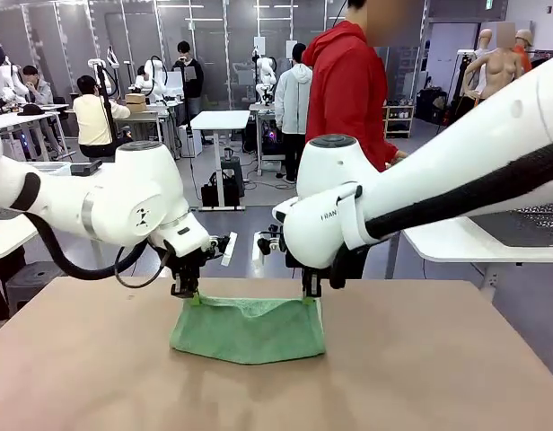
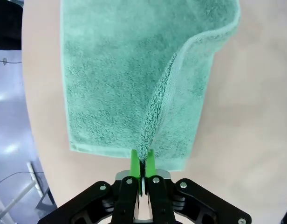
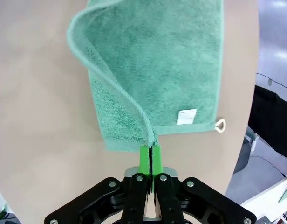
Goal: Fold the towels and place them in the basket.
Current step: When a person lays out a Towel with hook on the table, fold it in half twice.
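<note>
Pinching one raised corner of the mint green towel [image 1: 250,330] with the left hand [image 1: 194,298], green pads [image 2: 134,161] pressed tight on the cloth, left of centre in the front view. Gripping the other raised corner likewise with the right hand [image 1: 310,294], just right of centre. Hanging between both, sagging mid-span, lower part resting on the brown tabletop [image 1: 420,359]. Showing a white label [image 3: 187,116] and pale loop [image 3: 220,124], lower right of the right wrist view.
</note>
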{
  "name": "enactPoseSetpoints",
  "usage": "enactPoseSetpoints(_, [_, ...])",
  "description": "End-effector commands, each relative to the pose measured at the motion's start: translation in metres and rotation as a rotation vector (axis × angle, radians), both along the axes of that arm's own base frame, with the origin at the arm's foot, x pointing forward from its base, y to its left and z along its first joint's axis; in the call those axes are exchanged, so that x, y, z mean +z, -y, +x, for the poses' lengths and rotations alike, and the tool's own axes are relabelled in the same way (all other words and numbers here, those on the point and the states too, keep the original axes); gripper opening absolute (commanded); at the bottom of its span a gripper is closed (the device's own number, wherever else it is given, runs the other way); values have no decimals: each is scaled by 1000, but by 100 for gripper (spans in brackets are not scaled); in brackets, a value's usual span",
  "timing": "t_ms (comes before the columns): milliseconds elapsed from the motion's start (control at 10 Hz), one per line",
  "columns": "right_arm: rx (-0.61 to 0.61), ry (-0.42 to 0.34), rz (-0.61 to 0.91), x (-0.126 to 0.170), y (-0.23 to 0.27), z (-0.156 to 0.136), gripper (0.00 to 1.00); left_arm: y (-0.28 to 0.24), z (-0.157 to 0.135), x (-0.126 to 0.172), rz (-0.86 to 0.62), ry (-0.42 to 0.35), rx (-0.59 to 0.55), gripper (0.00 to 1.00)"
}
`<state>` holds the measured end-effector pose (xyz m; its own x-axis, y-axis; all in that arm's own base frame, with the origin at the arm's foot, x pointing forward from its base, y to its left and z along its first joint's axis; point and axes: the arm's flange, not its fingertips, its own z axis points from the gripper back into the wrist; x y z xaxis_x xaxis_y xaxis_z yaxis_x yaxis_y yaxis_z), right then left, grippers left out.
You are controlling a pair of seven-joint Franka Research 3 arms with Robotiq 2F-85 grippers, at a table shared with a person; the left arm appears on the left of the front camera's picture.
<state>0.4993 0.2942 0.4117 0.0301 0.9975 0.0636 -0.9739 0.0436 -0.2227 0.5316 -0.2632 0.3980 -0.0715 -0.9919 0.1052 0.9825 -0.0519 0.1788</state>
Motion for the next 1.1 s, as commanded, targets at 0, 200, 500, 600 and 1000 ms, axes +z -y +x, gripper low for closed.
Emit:
enactPoseSetpoints(0, [1,-12,-32,-1,-5,23,3,8,18,3,21,-22,39,5])
enactPoseSetpoints(200, [-26,-28,-35,-7,-2,41,3,7,33,1,21,-19,82,5])
enactPoseSetpoints(500, [-35,-25,-37,-18,8,61,3,1,54,-8,12,-26,102,5])
enactPoseSetpoints(600, [-28,-21,-37,-22,12,66,3,-1,59,-12,12,-24,106,5])
enactPoseSetpoints(1000, [-28,-12,-23,-44,19,83,3,0,66,-31,-2,-8,105,5])
